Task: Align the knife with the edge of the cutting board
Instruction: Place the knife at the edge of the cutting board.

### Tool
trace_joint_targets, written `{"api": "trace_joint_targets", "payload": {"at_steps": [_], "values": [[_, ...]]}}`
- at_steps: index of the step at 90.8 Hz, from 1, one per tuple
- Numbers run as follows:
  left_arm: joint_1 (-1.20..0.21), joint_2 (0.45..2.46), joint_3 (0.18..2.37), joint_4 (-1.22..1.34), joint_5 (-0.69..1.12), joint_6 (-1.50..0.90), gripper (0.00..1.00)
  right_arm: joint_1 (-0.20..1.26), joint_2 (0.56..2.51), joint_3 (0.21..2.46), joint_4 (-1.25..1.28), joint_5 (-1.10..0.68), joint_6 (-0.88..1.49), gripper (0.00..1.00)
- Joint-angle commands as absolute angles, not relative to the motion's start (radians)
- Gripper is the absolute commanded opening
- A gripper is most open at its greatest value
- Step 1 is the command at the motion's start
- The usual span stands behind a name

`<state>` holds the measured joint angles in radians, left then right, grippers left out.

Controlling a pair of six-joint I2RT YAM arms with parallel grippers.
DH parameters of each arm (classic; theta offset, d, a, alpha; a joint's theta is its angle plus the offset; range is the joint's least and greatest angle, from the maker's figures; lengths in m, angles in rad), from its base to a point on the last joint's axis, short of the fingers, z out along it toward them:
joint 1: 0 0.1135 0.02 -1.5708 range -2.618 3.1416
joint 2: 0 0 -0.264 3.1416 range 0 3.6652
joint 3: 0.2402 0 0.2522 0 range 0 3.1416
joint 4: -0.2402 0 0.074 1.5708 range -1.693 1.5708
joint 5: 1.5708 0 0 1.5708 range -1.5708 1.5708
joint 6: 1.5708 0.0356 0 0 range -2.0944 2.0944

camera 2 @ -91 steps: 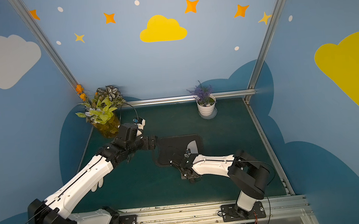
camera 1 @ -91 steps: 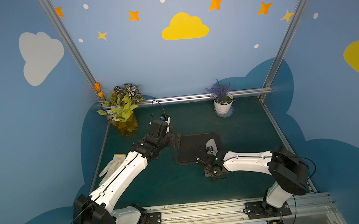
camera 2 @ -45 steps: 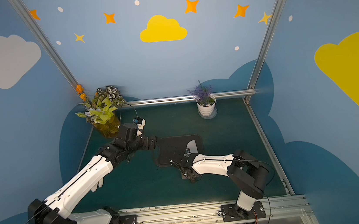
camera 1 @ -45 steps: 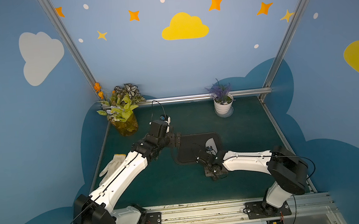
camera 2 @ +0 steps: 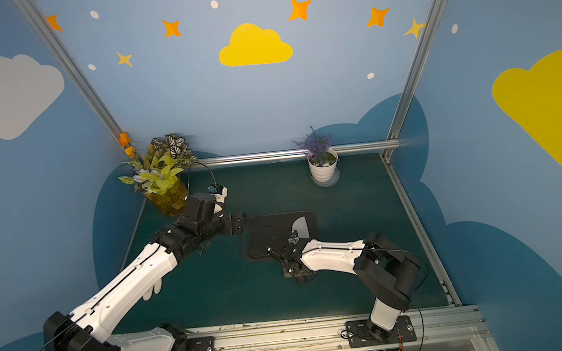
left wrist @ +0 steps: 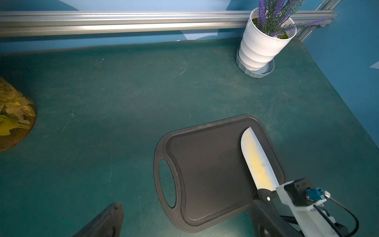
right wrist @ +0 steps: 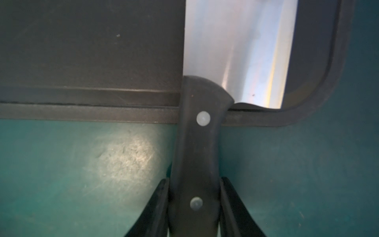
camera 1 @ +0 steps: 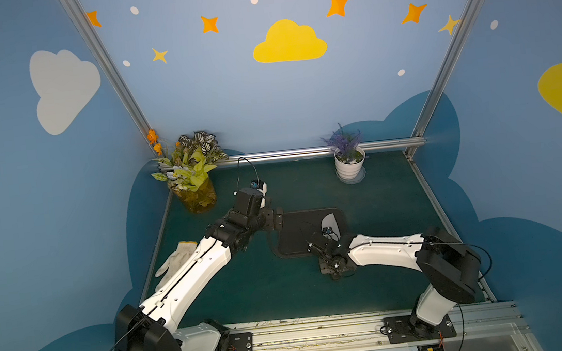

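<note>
The knife is seen flat on the cutting board, blade near and roughly parallel to the rim opposite the slot, handle overhanging the worktop and pinched by the right fingers. The left fingers are spread. Alignment is judged nearly done; release is left.

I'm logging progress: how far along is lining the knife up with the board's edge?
Done: the silver-bladed, black-handled cleaver lies on the flat black cutting board, blade beside and roughly parallel to the end opposite its handle slot. In hand: the right gripper is shut on the handle; the left gripper hangs open at the slot end. Left: any final nudge, then release.
</note>
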<state>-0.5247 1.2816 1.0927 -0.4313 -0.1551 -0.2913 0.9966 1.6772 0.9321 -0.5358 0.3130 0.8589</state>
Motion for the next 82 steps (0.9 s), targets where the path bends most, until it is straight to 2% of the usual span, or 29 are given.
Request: {"api": "trace_joint_targets", "payload": {"at_steps": [1, 43, 52, 64, 82], "values": [[-0.525, 1.279, 1.104, -0.450, -0.166, -0.283, 1.00, 0.988, 1.699, 0.929, -0.529, 0.322, 0.861, 0.27], [-0.525, 1.282, 1.104, -0.450, -0.161, -0.285, 1.00, 0.972, 1.720, 0.936, -0.528, 0.332, 0.868, 0.32], [-0.525, 1.280, 1.104, -0.449, -0.161, -0.285, 1.00, 0.963, 1.720, 0.936, -0.525, 0.333, 0.871, 0.41], [-0.525, 1.279, 1.104, -0.449, -0.164, -0.283, 1.00, 0.958, 1.728, 0.943, -0.523, 0.336, 0.868, 0.47], [-0.525, 1.281, 1.103, -0.448, -0.164, -0.284, 1.00, 0.944, 1.753, 0.956, -0.512, 0.332, 0.865, 0.48]]}}
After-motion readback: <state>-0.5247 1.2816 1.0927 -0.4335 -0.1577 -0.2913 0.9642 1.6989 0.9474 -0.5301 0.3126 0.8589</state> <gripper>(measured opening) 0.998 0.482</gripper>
